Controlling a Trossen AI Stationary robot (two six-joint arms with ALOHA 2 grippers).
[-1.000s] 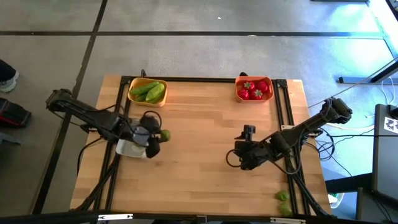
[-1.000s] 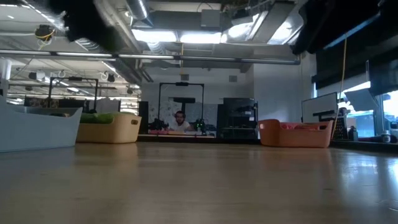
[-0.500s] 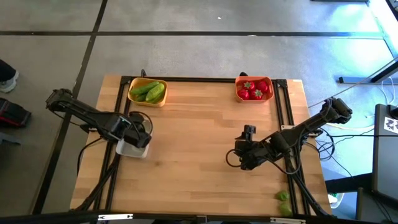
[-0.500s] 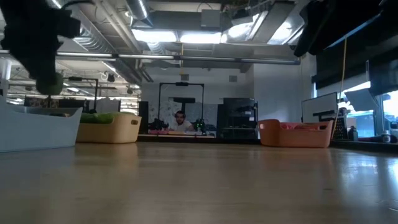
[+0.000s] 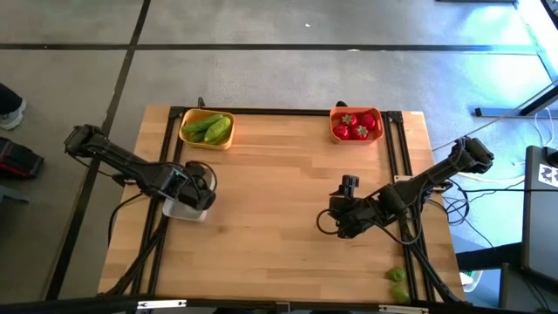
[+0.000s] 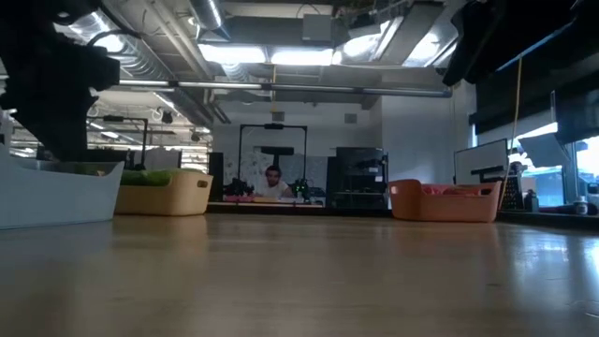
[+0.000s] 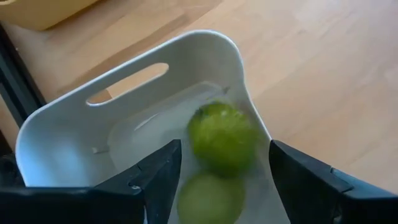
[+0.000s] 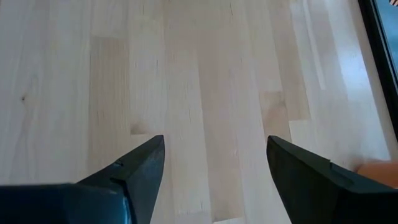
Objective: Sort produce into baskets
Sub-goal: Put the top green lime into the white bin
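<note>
Left gripper (image 7: 217, 180) hung directly over the whitish translucent plastic bin (image 7: 62, 127) at the left side of the wooden table (image 5: 288, 174), its dark fingers (image 7: 155, 177) spread wide with nothing clamped between them. Two small round green toy fruits lay in the gap below: the upper green ball (image 7: 222, 137) looked blurred, as if dropping or rolling inside the bin, and the lower green ball (image 7: 210, 200) sat just beneath it, touching or nearly so.

The step in hand seemed to be the release into the bin. To do it well, the gripper should be kept open and lifted straight up, so that neither finger catches the bin's rim or drags it across the table.

Right gripper (image 8: 214, 180) waited with its fingers apart above bare wood, right of centre. More green pieces (image 5: 398, 276) lay near the table's front right corner. A yellow bin of long green cucumber-like pieces (image 5: 207, 128) and an orange bin of red round pieces (image 5: 357, 125) stood along the far edge.
</note>
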